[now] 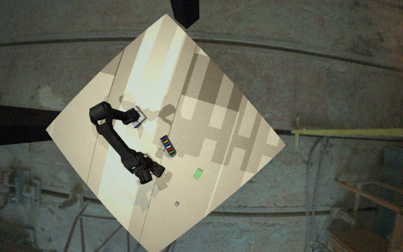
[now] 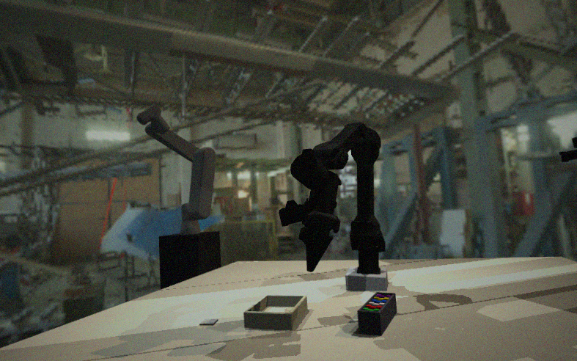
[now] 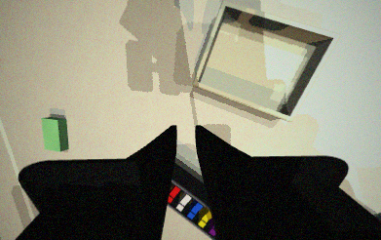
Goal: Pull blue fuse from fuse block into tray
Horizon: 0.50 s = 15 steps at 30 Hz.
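Note:
The blue fuse (image 1: 166, 144) (image 2: 376, 301) (image 3: 195, 211) stands in the black fuse block (image 2: 370, 321) (image 3: 189, 172), between the white fuse (image 3: 184, 201) and the yellow fuse (image 3: 205, 218). Red, purple and green fuses are also in the block; the left finger hides the green one in the wrist view. The tray (image 2: 272, 321) (image 3: 309, 73) is a pale, empty open box beside the block; the arm covers it in the top view. My gripper (image 2: 311, 269) (image 3: 185, 130) is open by a narrow gap, with nothing between the fingertips. It points down, well above the table, over the space between the tray and block.
A green block (image 1: 198, 173) (image 3: 53, 134) lies beyond the fuse block. A small grey cube (image 1: 176, 204) lies near the table edge. A flat grey tile (image 1: 138, 182) (image 2: 209, 321) lies near the tray. The arm's grey base (image 2: 366, 280) is behind the fuse block.

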{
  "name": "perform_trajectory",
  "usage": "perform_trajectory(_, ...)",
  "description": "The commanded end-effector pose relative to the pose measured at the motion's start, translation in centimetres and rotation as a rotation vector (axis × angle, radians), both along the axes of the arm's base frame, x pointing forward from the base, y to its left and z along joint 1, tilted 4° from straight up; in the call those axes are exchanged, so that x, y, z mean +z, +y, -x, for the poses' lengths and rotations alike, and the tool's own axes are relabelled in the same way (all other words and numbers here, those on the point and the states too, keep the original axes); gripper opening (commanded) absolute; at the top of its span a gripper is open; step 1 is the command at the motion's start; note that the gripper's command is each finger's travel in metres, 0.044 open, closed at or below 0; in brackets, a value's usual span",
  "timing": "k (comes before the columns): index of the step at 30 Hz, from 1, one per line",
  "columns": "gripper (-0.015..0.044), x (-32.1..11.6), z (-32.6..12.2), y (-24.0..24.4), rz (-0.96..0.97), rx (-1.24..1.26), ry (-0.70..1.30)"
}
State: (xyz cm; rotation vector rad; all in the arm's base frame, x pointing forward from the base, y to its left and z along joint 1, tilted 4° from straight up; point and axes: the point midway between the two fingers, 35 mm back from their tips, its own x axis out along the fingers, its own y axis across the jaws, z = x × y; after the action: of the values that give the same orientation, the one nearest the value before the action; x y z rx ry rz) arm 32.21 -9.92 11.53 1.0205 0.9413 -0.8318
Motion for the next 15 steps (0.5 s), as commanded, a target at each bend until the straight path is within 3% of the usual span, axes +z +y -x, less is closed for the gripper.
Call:
perform_trajectory(1, 0.0073, -1.4, 0.6, 7.3, -0.215, -0.240, 0.123)
perform_trajectory(8, 0.0073, -2.6, 3.1, 12.9, -0.307, -0.498, 0.280)
perform_trajectory(15, 0.0073, -2.6, 3.2, 12.6, -0.307, -0.503, 0.283)
